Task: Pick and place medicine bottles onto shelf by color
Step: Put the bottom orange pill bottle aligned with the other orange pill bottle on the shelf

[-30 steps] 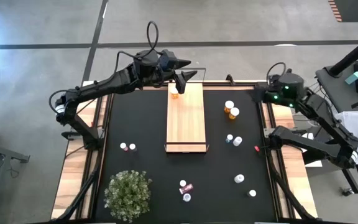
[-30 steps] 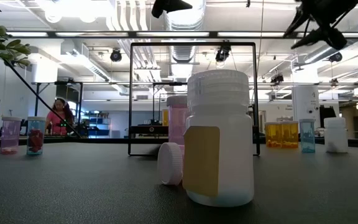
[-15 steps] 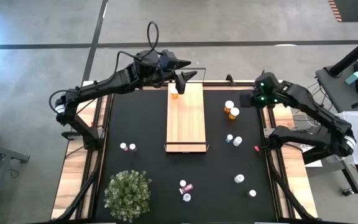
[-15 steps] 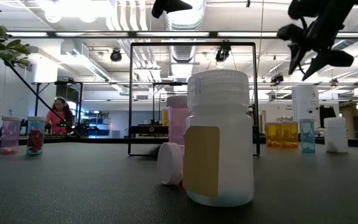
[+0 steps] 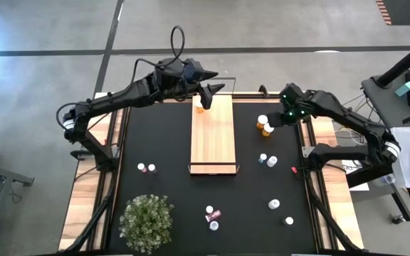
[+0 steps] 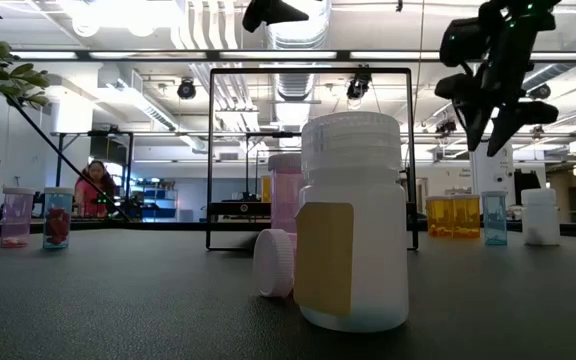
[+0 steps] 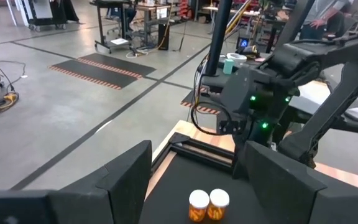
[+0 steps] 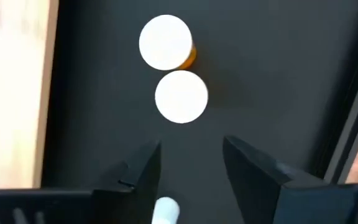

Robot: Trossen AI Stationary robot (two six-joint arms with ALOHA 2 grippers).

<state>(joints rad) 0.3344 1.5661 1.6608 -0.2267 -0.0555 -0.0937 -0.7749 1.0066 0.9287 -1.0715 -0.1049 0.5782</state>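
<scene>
One orange bottle (image 5: 200, 108) stood on the shelf (image 5: 213, 135); the rest waited on the counter (image 5: 162, 156). Both pincers, left (image 5: 213, 87) and right (image 8: 191, 163), gaped empty.

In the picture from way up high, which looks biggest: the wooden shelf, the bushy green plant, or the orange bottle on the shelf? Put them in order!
1. The shelf looks biggest, a long board.
2. The plant is next: wider than the shelf, but much shorter.
3. The orange bottle on the shelf is by far the smallest.
</scene>
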